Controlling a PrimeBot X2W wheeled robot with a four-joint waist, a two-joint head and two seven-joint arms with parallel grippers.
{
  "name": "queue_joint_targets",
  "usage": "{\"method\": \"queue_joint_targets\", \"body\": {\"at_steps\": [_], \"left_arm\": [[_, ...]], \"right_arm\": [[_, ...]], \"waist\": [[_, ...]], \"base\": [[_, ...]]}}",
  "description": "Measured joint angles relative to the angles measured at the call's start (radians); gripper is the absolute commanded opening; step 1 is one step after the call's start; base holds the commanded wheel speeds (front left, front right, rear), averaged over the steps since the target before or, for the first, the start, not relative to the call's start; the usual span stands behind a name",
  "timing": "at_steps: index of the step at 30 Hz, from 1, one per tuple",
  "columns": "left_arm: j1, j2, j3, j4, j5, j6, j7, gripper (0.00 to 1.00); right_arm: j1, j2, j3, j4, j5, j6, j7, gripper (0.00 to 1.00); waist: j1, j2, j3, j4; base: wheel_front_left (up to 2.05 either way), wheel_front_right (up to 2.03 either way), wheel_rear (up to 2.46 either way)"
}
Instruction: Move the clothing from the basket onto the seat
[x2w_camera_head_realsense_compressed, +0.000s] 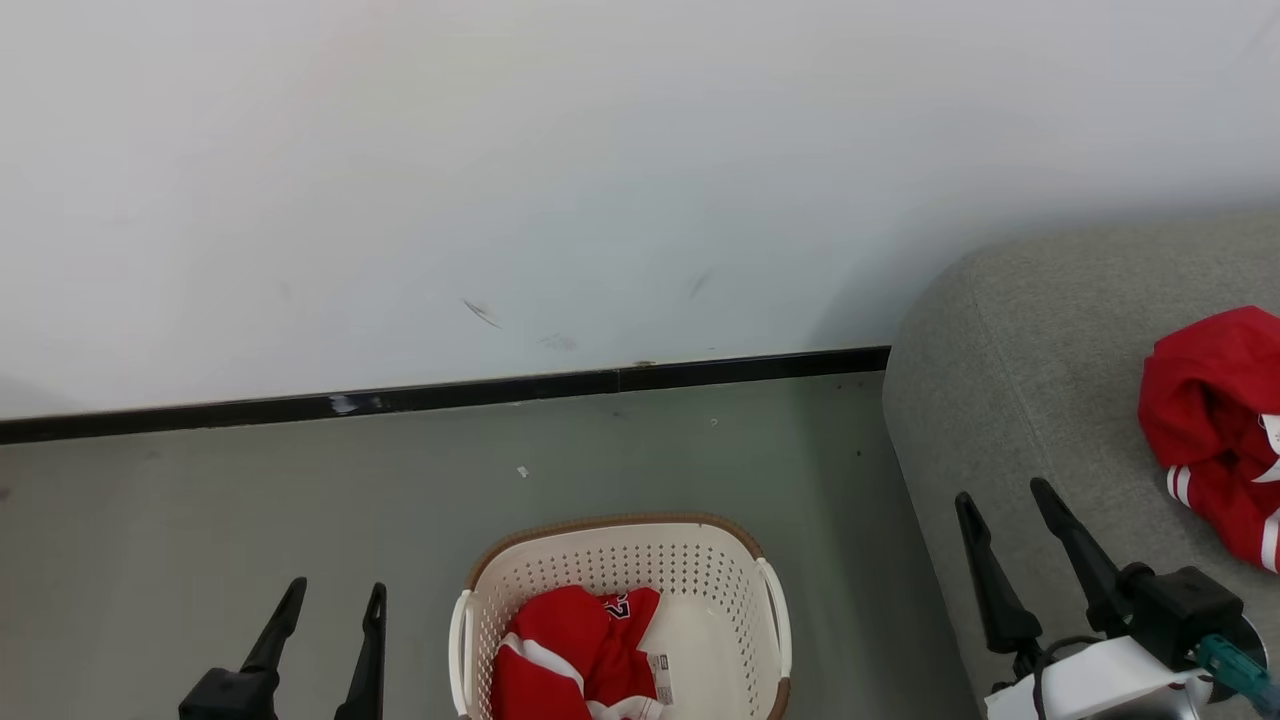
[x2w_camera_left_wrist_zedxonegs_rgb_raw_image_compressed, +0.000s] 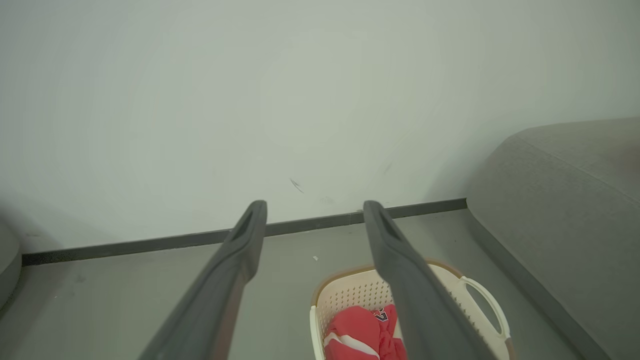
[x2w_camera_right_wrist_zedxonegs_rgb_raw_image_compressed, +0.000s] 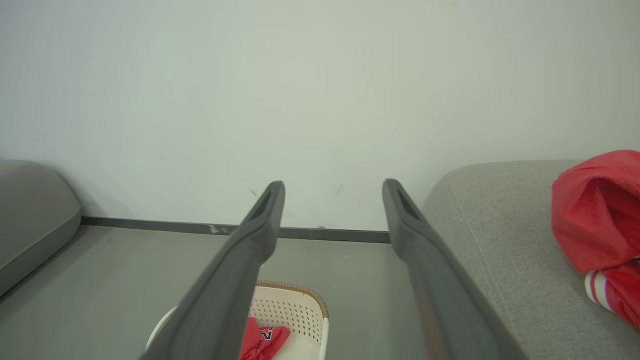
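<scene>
– Left gripper has its two fingers spread apart and carries nothing; the right gripper is the same, wide and empty. Which one should go?

– The left one, I think. The basket stands just to its right, lower than its fingertips, and the red clothing lies in the side of it nearest to this gripper.

– And the right one?

– It is by the near edge of the seat, and the other red piece already lies to its right. It can wait there.

– How to take the cloth well?

– Come down from above with the fingers wide, into the high middle of the heap, not at the white hem. Close only when the tips are deep in the fabric, away from the perforated wall. Then lift until the cloth hangs free of the rim before turning toward the seat.
</scene>
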Motion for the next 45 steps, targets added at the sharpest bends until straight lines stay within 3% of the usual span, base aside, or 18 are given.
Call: {"method": "queue_joint_targets", "body": {"at_steps": [28,45], "left_arm": [[-0.284,-0.013,-0.219,0.253,0.113,-0.139,0.116,1.00],[-0.474,-0.017,-0.258,0.406,0.196,-0.150,0.121,1.00]], "right_arm": [[-0.009,0.001,-0.094,-0.140,-0.024,0.000,0.000,1.00],[-0.142,0.002,-0.088,-0.213,-0.001,0.000,0.000,1.00]], "waist": [[0.0000,0.0000,0.164,-0.056],[0.0000,0.0000,0.340,-0.119]], "base": [[0.00,0.00,0.00],[0.00,0.00,0.00]]}}
